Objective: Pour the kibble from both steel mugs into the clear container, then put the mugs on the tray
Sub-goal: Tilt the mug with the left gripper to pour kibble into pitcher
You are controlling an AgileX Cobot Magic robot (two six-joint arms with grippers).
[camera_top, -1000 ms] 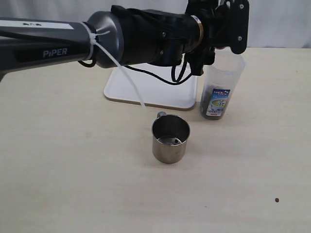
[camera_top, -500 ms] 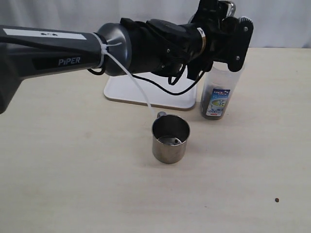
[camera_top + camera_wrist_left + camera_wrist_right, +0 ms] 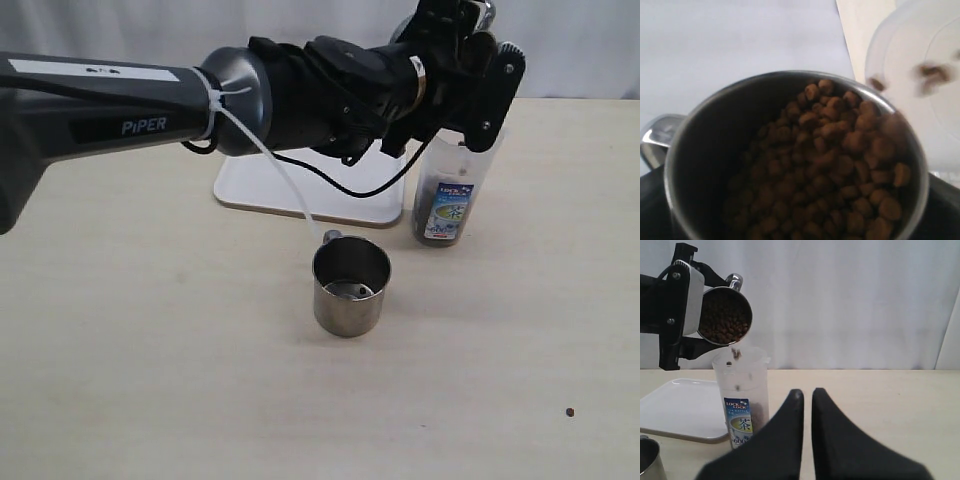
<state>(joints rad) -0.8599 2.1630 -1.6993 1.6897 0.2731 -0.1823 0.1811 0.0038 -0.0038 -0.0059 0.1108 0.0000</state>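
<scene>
- Exterior view: found the left gripper (image 3: 466, 62) reaching across to the right side of the table (image 3: 150, 380), jaws clamped on the held mug (image 3: 483, 13), with only a shiny sliver of steel showing above the black fingers.
- Placed that mug high over the mouth of the clear container (image 3: 449, 190), which stood upright just beside the right edge of the tray (image 3: 300, 190), with a dark layer of kibble (image 3: 438, 232) at its bottom.
- Noted the second mug (image 3: 351, 286) upright on the table in front of the tray and apart from it, handle toward the tray; seemed to hold only a pellet or two, though reflections made that hard to judge.
- Spotted one stray pellet (image 3: 570, 411) lying alone near the table's front right corner.
- Left wrist view: looked straight into the held mug (image 3: 705, 165), tipped, its kibble (image 3: 840, 165) heaped against the lower lip. Caught a few blurred pellets (image 3: 932, 72) in the air over the pale round container mouth (image 3: 920, 115).
- Right wrist view: showed the right gripper (image 3: 807, 400) well above the table, fingers pressed almost together with a thin slit between, holding nothing.
- Beyond it, saw the held mug (image 3: 725, 315) tilted above the clear container (image 3: 742, 390), pellets (image 3: 735, 354) dropping in, the tray (image 3: 680, 405) to one side.
</scene>
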